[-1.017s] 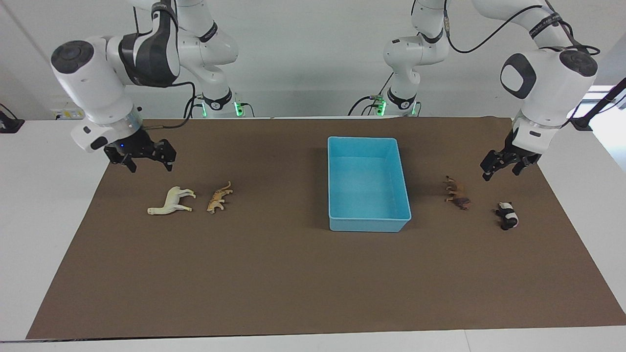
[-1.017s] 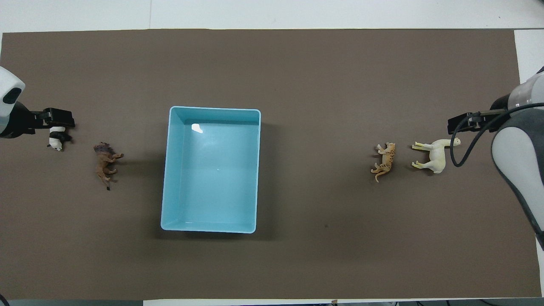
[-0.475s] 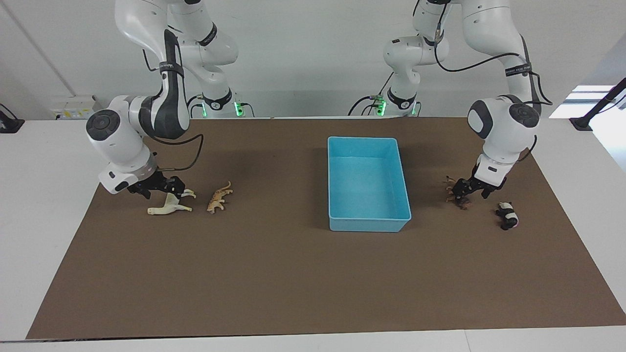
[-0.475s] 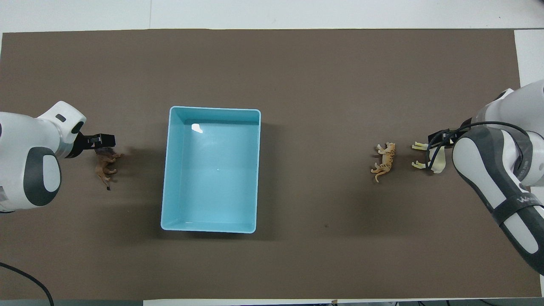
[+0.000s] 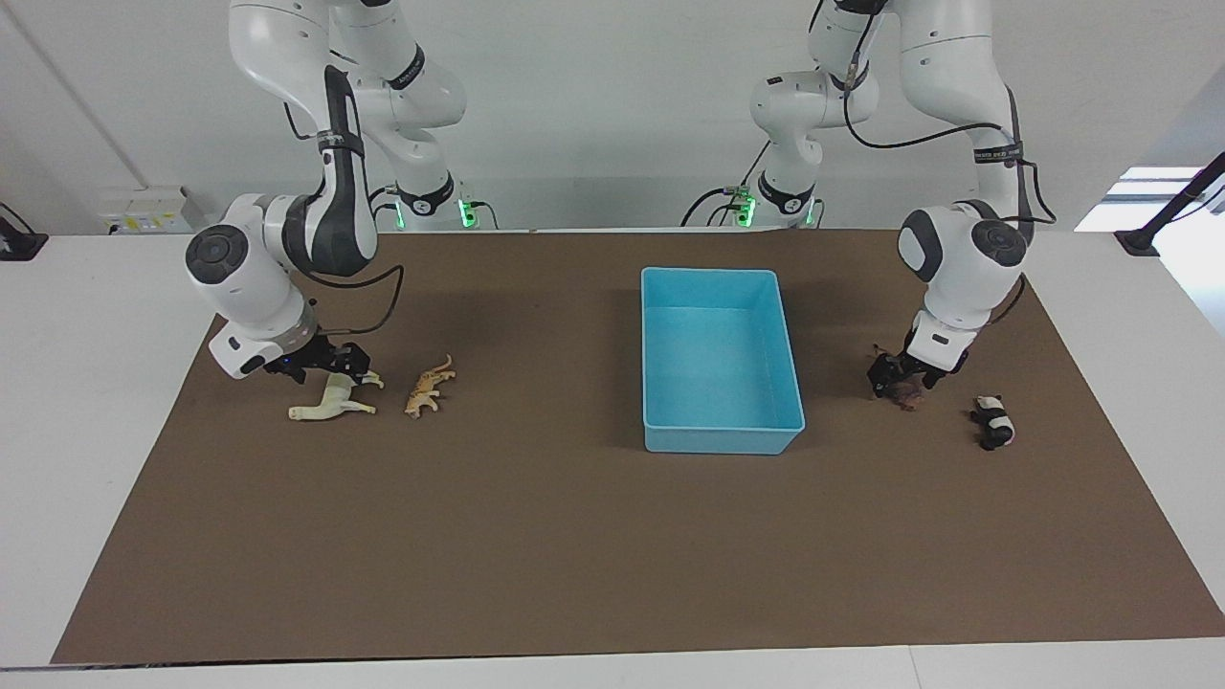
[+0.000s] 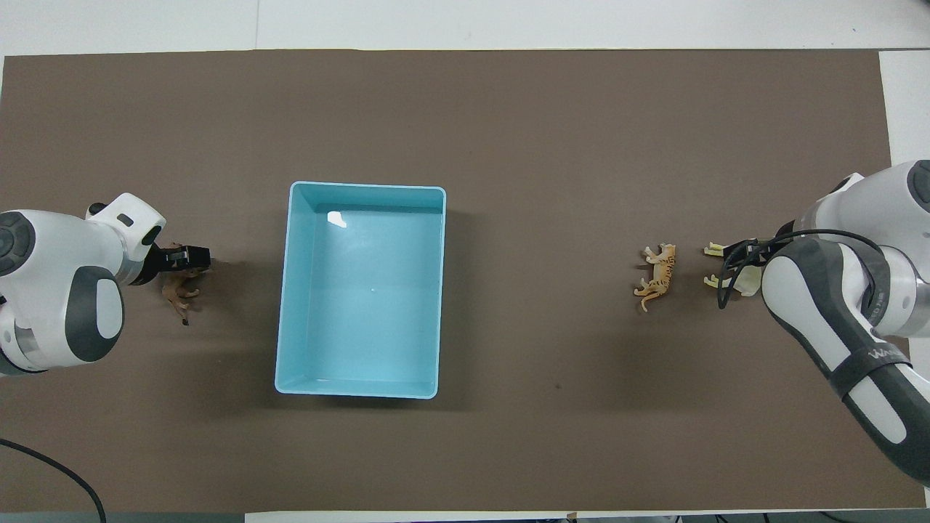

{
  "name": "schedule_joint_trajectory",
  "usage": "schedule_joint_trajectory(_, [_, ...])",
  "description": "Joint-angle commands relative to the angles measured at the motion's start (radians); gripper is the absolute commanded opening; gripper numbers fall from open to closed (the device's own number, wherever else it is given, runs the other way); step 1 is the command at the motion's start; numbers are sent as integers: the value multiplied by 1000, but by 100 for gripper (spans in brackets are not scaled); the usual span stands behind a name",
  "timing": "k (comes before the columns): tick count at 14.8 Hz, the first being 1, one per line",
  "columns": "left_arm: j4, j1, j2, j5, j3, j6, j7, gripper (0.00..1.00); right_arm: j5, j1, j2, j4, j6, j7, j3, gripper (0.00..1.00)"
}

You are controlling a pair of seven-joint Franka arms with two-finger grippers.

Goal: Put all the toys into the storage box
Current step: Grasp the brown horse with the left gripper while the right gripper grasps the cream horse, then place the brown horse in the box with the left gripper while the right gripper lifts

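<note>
The light blue storage box (image 5: 723, 440) stands empty mid-table and shows in the overhead view (image 6: 285, 305). Toward the right arm's end lie the cream-white horse (image 5: 325, 407) and the tan-orange big cat (image 5: 428, 388). My right gripper (image 5: 330, 366) is down at the horse's back. Overhead, the right gripper (image 6: 748, 247) and arm hide much of the horse (image 6: 742, 280); the big cat (image 6: 660, 270) lies beside it. Toward the left arm's end, my left gripper (image 5: 900, 378) is down on the brown lion (image 5: 904, 394). The panda (image 5: 993, 423) lies beside it. Overhead, the left gripper (image 6: 187, 256) covers the lion's (image 6: 178, 290) head; the panda is hidden.
A brown mat (image 5: 536, 536) covers most of the white table (image 5: 86, 402). The box stands between the two pairs of toys.
Both arms have come down from above the mat. The right gripper has dropped onto the horse and the left gripper onto the lion. The toys and the box have not moved.
</note>
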Motion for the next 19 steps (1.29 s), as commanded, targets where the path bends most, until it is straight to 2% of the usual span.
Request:
schedule_joint_trajectory(1, [-17, -11, -10, 10, 6, 1, -4, 46, 3, -22, -9, -37, 64, -3, 9, 100])
schedule_joint_trajectory(3, [-4, -11, -10, 10, 6, -19, -7, 17, 3, -22, -9, -66, 108, -5, 9, 100])
schedule_joint_trajectory(4, [10, -11, -9, 7, 5, -32, -10, 7, 3, -26, -3, -77, 121, -8, 9, 100])
schedule_joint_trajectory(6, [125, -15, 4, -65, -1, -160, -17, 4, 3, -38, 14, -80, 156, -8, 9, 100])
schedule_joint_trajectory(7, [197, -21, 4, -117, -4, -248, -30, 4, 3, -42, 14, -80, 159, -5, 9, 92])
schedule_joint_trajectory(8, [266, -44, 4, -142, -4, -334, -74, 4, 3, -42, 17, -80, 165, -6, 9, 74])
schedule_joint_trajectory(10, [384, -89, 1, -148, -10, -474, -221, 3, 3, -50, 19, -74, 165, -9, 9, 5])
schedule_joint_trajectory(11, [442, -135, 1, -163, -15, -526, -328, 3, 3, -53, 19, -65, 158, -9, 9, 0])
schedule_joint_trajectory(12, [475, -173, -1, -191, -18, -551, -414, 3, 3, -52, 22, -39, 145, -5, 11, 0])
schedule_joint_trajectory(14, [478, -260, -21, -214, -18, -557, -546, 3, 6, -47, 30, 25, 67, -3, 11, 0])
schedule_joint_trajectory(16, [469, -354, -27, -214, -15, -537, -664, 4, 7, -32, 34, 138, -63, 3, 17, 0])
schedule_joint_trajectory(17, [458, -388, -28, -214, -14, -516, -709, 10, 21, -12, 34, 200, -132, 15, 19, 0])
schedule_joint_trajectory(18, [440, -406, -38, -214, -14, -511, -718, 33, 56, 28, 40, 284, -208, 50, 17, 0])
schedule_joint_trajectory(19, [414, -423, -50, -208, -12, -511, -715, 81, 64, 48, 57, 359, -267, 90, 17, 0])
